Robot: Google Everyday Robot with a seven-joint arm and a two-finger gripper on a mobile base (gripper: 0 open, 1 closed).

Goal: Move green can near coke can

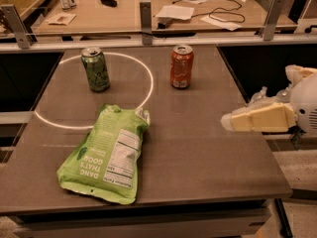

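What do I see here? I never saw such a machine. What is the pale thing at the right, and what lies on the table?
There is only one camera view, looking down on a dark grey table. The pale cream piece reaching in from the right is the robot's gripper, the hand of its one arm. It hangs above the table's right side and holds nothing. On the table stand a dark green drink can, back left, and a red-orange coke can to its right, apart. A flat light-green snack bag lies nearer the camera.
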